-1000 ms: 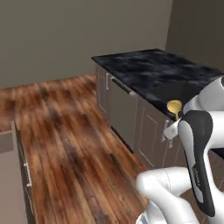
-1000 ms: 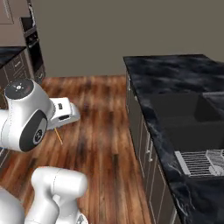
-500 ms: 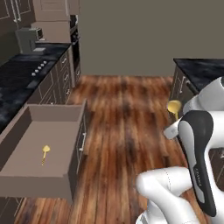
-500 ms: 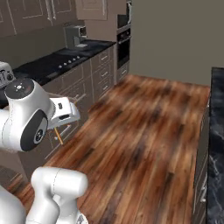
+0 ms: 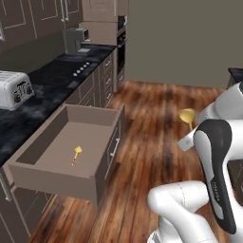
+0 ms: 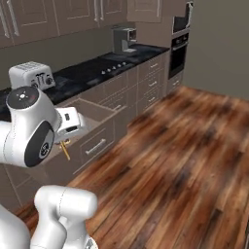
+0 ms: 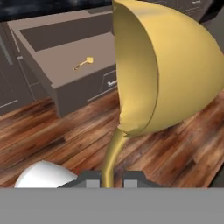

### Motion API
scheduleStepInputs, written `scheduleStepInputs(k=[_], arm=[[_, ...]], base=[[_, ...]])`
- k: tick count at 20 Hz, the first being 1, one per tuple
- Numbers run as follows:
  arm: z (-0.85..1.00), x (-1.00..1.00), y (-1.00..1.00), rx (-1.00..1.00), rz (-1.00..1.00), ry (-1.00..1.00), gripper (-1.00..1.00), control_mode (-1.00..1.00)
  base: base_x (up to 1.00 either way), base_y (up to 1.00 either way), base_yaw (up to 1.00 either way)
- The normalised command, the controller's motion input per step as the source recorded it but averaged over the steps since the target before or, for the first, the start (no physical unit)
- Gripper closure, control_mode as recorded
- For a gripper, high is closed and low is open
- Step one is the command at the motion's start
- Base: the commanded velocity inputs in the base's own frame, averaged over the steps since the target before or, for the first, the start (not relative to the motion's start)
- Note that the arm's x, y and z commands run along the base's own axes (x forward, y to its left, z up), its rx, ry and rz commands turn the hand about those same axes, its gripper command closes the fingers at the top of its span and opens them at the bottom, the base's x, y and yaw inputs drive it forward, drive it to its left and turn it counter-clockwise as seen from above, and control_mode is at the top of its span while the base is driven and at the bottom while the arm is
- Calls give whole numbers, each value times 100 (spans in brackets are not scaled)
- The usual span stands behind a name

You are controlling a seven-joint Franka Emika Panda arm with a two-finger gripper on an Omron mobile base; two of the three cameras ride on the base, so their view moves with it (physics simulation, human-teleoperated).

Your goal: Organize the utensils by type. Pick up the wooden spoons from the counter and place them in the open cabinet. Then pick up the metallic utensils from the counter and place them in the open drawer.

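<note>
My gripper (image 7: 107, 177) is shut on the thin stem of a golden metallic utensil (image 7: 175, 74), whose round yellow head looms close in the hand view. The same utensil (image 5: 187, 116) pokes up beside my arm over the wooden floor, right of the drawer (image 5: 52, 178). The drawer is pulled wide open under the black counter (image 5: 42, 90). A second golden utensil (image 5: 76, 154) lies flat on the drawer's floor, also in the hand view (image 7: 84, 62). From the right, the utensil's stem (image 6: 64, 150) hangs below the hand, in front of the drawer (image 6: 99, 109). The wooden spoons are out of view; the open cabinet's door shows at the far end of the upper cabinets.
A silver toaster (image 5: 14, 88) and a coffee machine (image 5: 76, 40) stand on the counter. A wall oven (image 6: 180, 29) closes the far end of the cabinet row. Wide wooden floor (image 6: 185, 160) stretches to the right of the drawer.
The whole picture has swung: the base has turned from the island counter toward the wall counter, bringing the open drawer near. The gripper has kept its hold on the golden utensil.
</note>
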Motion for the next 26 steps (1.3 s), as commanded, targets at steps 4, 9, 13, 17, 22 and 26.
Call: scheduleStepInputs(k=[4, 9, 13, 17, 22, 26], arm=[[0, 0, 0, 0, 0, 0, 100, 100], [0, 0, 0, 0, 0, 0, 100, 100], [0, 0, 0, 0, 0, 0, 100, 100], [0, 0, 0, 0, 0, 0, 100, 100], [0, 0, 0, 0, 0, 0, 100, 100], [0, 0, 0, 0, 0, 0, 100, 100]], base=[[0, 63, 22], [1, 69, 20], [7, 61, 9], [-1, 54, 1], [0, 50, 0], [0, 46, 0]])
